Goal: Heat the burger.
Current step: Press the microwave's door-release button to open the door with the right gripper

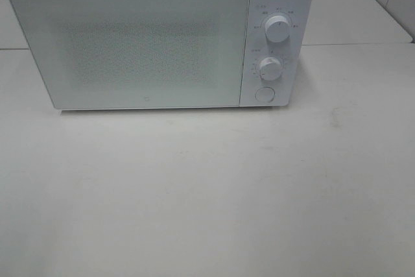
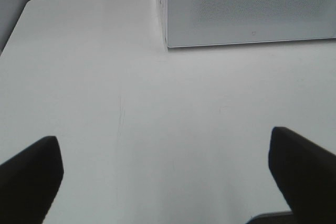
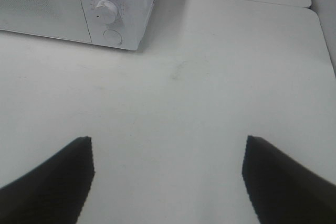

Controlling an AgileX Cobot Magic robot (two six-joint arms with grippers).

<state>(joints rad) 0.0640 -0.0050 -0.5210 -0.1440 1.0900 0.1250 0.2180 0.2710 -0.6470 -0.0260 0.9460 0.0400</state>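
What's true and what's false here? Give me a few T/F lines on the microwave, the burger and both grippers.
1. The microwave door is shut. True.
2. The burger sits on the table in front of the microwave. False: no burger shows in any view, and the table in front of the door is bare.
3. The left gripper is open and holds nothing. True.
4. The right gripper is clamped on a knob. False: it is open, well apart from the microwave.
5. The panel right of the door carries two knobs and a round button. True.
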